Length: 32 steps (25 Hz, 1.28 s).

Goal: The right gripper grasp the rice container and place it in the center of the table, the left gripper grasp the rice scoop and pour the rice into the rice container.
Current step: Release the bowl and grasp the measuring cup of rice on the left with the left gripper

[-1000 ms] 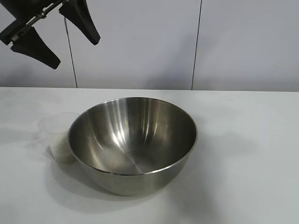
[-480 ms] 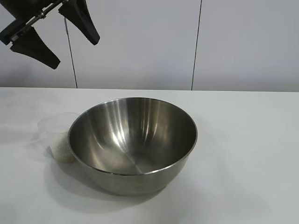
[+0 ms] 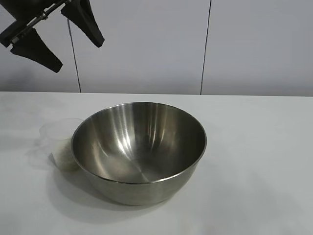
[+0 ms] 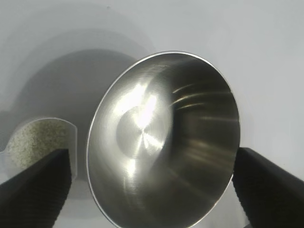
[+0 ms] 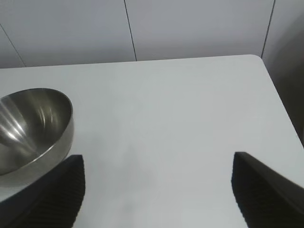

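The left gripper (image 3: 55, 40) hangs high over the table's (image 3: 254, 147) left rear, jaws spread and empty. Below, toward the left edge, the clear plastic rice scoop (image 3: 60, 143) holds pale rice (image 3: 64, 157) and stands just beside the shiny steel rice container (image 3: 139, 149) mid-table. The right gripper (image 5: 156, 190), spread and empty, is high over bare table right of the bowl

**My Black Claws**

My left gripper (image 3: 55, 40) wore two glossy black wedge fingers (image 3: 87, 22), long and tapered, joined by a thin metal rod. My right gripper (image 5: 156, 190) had matching black fingers (image 5: 52, 194), their inner faces finely ribbed.
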### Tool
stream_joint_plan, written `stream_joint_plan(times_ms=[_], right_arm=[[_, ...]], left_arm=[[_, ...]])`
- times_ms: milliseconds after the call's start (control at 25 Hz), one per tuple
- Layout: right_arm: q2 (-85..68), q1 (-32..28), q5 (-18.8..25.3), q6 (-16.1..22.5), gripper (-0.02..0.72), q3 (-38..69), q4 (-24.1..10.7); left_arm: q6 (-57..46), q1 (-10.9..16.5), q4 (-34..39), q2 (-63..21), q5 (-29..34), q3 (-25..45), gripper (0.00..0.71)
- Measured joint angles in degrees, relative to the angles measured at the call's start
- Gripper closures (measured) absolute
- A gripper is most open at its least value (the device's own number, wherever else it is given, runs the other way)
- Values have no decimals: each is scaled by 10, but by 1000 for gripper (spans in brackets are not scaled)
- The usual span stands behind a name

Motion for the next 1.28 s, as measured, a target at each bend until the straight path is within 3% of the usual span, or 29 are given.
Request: stream_joint_plan(times_ms=[160, 360, 1080, 1280], right_arm=[[0, 6, 37, 12, 130, 21, -22], [0, 6, 39, 40, 135, 41, -67], [0, 6, 36, 72, 135, 44, -62], [0, 6, 36, 73, 135, 44, -62]], left_arm=[[0, 0, 0, 0, 0, 0, 47], [0, 0, 0, 0, 0, 0, 47], [0, 0, 0, 0, -1, 0, 47], [-2, 0, 0, 0, -44, 0, 47]])
